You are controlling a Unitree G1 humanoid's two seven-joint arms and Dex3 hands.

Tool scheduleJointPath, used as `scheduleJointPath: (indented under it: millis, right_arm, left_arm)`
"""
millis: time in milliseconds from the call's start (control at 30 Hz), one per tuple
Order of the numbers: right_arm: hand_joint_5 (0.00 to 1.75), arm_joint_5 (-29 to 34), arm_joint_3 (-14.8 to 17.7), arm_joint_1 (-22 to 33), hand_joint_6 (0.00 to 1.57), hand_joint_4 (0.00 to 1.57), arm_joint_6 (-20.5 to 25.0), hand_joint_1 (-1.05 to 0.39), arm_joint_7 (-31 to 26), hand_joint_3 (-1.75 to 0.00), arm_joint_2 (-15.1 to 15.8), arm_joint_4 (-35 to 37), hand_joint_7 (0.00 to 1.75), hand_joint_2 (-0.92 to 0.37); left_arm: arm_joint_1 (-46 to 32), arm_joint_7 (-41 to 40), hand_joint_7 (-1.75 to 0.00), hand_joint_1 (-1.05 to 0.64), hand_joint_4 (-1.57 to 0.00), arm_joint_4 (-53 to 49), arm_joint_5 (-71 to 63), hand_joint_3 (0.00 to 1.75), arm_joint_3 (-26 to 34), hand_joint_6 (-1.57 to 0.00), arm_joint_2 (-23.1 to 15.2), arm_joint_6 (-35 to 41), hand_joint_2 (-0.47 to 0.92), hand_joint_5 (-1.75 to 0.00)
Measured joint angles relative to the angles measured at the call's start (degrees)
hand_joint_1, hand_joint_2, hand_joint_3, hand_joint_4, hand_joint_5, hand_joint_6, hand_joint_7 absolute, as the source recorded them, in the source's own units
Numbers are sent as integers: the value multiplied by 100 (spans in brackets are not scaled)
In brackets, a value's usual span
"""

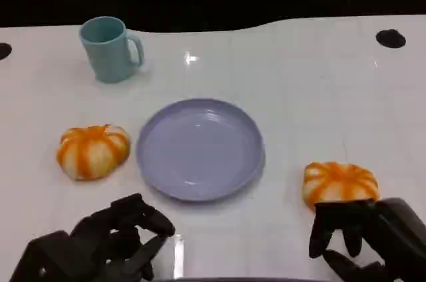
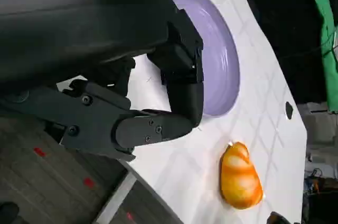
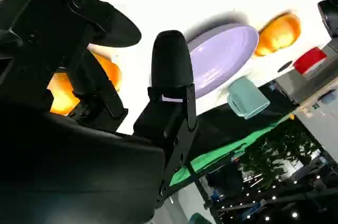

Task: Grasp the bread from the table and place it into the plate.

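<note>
Two orange-and-white striped bread rolls lie on the white table, one on each side of a lavender plate [image 1: 200, 152] with nothing on it. The left bread [image 1: 93, 151] sits beside the plate's left rim. The right bread [image 1: 339, 182] lies near the front right, and my right hand [image 1: 363, 235] hovers just in front of it with its fingers bent, holding nothing. In the right wrist view that bread [image 3: 60, 94] glows orange behind the fingers [image 3: 170, 65], with the plate [image 3: 224, 52] beyond. My left hand [image 1: 110, 242] stays low at the front left, fingers loosely bent and holding nothing.
A teal mug [image 1: 110, 48] stands at the back left. The table's front edge runs just under both hands. The left wrist view shows the plate [image 2: 224, 60] past my left hand [image 2: 137, 113] and the right bread [image 2: 240, 177] further on.
</note>
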State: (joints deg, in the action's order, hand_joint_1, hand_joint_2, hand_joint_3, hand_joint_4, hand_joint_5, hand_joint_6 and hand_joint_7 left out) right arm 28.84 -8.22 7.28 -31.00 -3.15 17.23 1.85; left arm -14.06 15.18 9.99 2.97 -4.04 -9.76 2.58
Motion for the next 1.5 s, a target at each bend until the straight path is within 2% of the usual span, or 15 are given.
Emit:
scheduleJointPath:
  millis: [167, 867, 1133, 1300, 1400, 1433, 1500]
  right_arm:
    - [167, 16, 0, -6, 97, 100, -42, -1, -62, -140, 0, 45, 122, -7]
    - [168, 58, -36, -22, 95, 98, -24, -3, -64, -133, 3, 50, 122, -11]
    - [158, 49, -35, -52, 96, 100, -92, -5, -69, -134, 10, 125, 113, -11]
    - [160, 46, -30, -62, 95, 95, -93, -5, -73, -132, 11, 151, 105, -12]
    - [149, 42, -26, -60, 95, 93, -79, -5, -73, -127, 11, 111, 95, -14]
    - [138, 36, -26, -58, 94, 90, -72, -7, -73, -125, 10, 90, 90, -15]
    - [128, 36, -24, -39, 93, 88, 20, -10, -70, -121, 8, -27, 83, -17]
  left_arm:
    - [-3, 1, -130, -39, -77, -5, 7, 49, 1, -67, 0, -7, 87, -175]
    - [-3, 27, -131, -39, -75, -16, -3, 50, 15, -66, 0, -27, 85, -175]
    - [-3, 26, -131, -38, -72, -2, -64, 50, 12, -66, -1, -31, 86, -175]
    - [-1, 26, -131, -38, -71, 5, -80, 49, 13, -66, -4, -31, 86, -175]
    - [1, 27, -130, -38, -72, 15, -83, 50, 25, -66, -6, -34, 86, -175]
    - [2, 27, -130, -38, -72, 13, -81, 50, 37, -67, -6, -42, 86, -175]
    - [5, 27, -129, -38, -73, 10, -81, 50, 60, -67, -8, -85, 86, -175]
